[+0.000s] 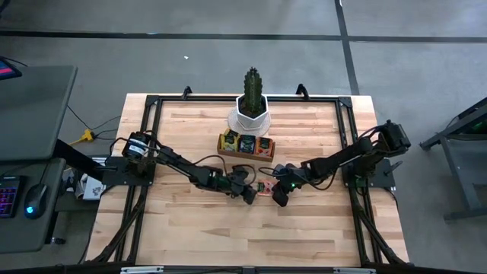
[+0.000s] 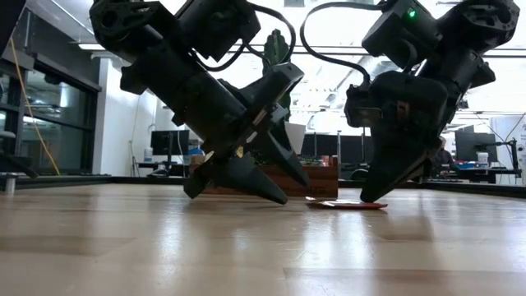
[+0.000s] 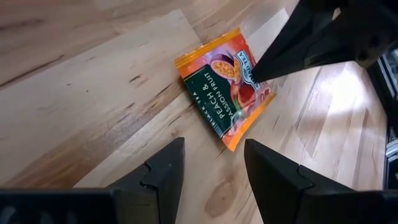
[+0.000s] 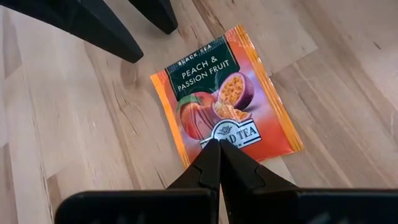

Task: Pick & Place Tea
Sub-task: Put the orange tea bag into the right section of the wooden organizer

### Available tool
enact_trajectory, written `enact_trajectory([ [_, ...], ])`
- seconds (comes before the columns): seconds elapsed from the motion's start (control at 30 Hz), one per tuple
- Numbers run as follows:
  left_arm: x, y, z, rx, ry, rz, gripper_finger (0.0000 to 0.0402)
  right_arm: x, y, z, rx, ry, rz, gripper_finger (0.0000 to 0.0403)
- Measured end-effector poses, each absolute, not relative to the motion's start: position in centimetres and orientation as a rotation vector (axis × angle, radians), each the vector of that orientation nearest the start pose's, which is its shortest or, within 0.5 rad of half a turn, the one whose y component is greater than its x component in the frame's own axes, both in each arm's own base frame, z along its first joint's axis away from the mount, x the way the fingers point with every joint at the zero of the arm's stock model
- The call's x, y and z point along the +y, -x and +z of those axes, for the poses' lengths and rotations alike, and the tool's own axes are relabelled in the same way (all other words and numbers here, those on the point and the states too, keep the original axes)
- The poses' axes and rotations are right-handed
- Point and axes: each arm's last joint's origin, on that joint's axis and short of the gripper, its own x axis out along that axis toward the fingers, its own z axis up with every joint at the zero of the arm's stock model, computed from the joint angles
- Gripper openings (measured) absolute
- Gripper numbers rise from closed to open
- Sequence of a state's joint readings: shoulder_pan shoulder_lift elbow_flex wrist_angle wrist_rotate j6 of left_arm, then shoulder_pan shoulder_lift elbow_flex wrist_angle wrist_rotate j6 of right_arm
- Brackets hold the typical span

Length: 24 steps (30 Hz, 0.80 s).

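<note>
Mid-table (image 1: 190,228): one orange-red tea sachet (image 4: 225,99) lies flat on the wood (label reads peach and passion fruit), between the two arms. Right pincer (image 4: 219,163), fingers pressed together, tip touching the sachet's edge. Left pincer (image 3: 213,167) just beside it, fingers apart, holding nothing. Behind, a wooden tray (image 1: 245,144) with more sachets, near a potted plant (image 1: 252,103).

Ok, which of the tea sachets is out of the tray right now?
The orange peach and passion fruit sachet, flat on the table between both grippers; the right gripper is shut, tips on it. The others stand in the wooden tray.
</note>
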<state>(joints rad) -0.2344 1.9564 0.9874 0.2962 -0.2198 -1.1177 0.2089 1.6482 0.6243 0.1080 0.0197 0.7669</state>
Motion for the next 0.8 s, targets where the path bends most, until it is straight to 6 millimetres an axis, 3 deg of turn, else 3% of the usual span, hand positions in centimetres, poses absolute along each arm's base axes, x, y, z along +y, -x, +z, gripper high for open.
enact_trajectory([
  [0.23, -7.9, -37.9, 11.8, 0.571, 0.978, 0.377, 0.0166, 5.7, -27.2, 11.1, 0.929, -0.607, -0.183, 0.0000],
  [0.53, -6.6, -40.5, 12.2, 0.576, 1.045, 0.341, 0.0166, 5.7, -27.2, 11.1, 0.926, -0.610, -0.179, 0.0000],
  [0.8, -6.2, -40.6, 12.3, 0.600, 1.030, 0.389, 0.0166, 5.7, -27.2, 11.1, 0.924, -0.622, -0.178, 0.0000],
])
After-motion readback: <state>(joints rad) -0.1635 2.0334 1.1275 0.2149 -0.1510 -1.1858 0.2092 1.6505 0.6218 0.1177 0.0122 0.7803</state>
